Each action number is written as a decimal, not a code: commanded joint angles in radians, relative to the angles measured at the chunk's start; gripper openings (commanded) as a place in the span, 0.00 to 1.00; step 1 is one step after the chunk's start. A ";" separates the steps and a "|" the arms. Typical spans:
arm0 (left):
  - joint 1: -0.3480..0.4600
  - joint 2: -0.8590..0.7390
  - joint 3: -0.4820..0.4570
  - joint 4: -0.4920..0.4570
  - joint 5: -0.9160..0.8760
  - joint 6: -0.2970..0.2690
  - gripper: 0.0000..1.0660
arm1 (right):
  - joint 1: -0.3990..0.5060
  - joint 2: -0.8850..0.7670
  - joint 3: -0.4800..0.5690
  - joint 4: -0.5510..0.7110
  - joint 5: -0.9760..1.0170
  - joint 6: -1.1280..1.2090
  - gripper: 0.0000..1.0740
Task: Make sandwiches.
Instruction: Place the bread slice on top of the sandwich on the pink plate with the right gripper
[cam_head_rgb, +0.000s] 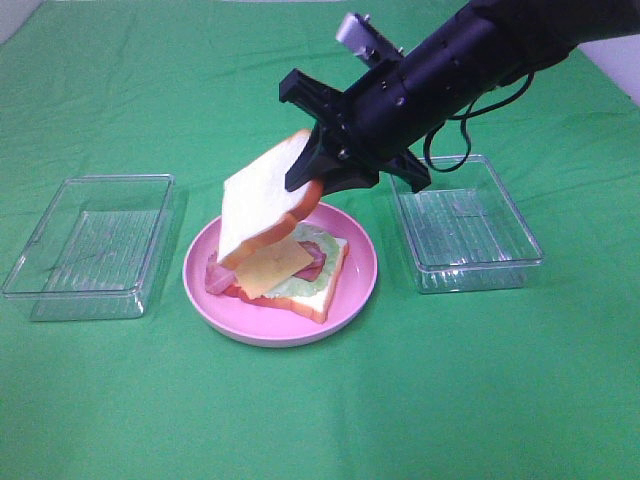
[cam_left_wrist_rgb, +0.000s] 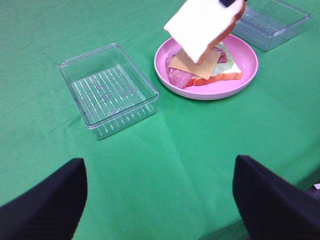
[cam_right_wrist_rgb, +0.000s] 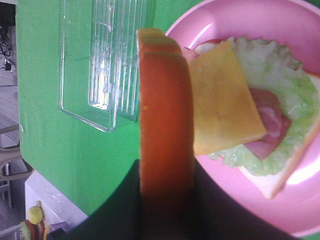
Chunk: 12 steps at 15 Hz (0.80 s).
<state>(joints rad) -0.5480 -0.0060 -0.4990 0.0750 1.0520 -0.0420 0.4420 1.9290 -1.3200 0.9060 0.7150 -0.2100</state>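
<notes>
Green cloth (cam_head_rgb: 320, 420) covers the whole work surface, creased toward the far side. At its middle sits a round pink plate (cam_head_rgb: 355, 292) carrying an open-faced sandwich: a bottom bread slice (cam_head_rgb: 325, 300) with pale green lettuce (cam_head_rgb: 318, 240), a reddish bacon strip (cam_head_rgb: 218, 278) and a square cheese slice (cam_head_rgb: 272, 266) lying skewed on top. The right gripper (cam_head_rgb: 318, 165) reaches across from the far right and is clamped on a top bread slice (cam_head_rgb: 258, 205), pinching it by its orange-brown crust. That slice hangs tilted above the plate, its low corner close over the cheese; whether it touches cannot be told. The right wrist view shows the crust (cam_right_wrist_rgb: 165, 115) edge-on between the dark jaws, with the fillings just beside it.

Two clear plastic trays flank the plate: the left tray (cam_head_rgb: 50, 265) well to one side, the right tray (cam_head_rgb: 500, 265) just beyond the plate's other edge, near the arm.

The left gripper (cam_left_wrist_rgb: 160, 195) hovers over bare cloth, near the left tray, its two black fingers (cam_left_wrist_rgb: 45, 205) spread wide with nothing between them.
</notes>
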 joint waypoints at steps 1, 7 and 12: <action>-0.001 -0.007 0.002 -0.003 -0.010 0.002 0.72 | 0.017 0.056 0.003 0.088 -0.036 -0.061 0.00; -0.001 -0.007 0.002 -0.003 -0.010 0.002 0.72 | 0.018 0.144 0.003 0.074 -0.059 -0.054 0.00; -0.001 -0.007 0.002 -0.003 -0.010 0.002 0.72 | 0.018 0.139 0.003 -0.074 -0.069 -0.012 0.66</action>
<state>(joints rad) -0.5480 -0.0060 -0.4990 0.0750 1.0520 -0.0420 0.4610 2.0700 -1.3190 0.8530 0.6500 -0.2260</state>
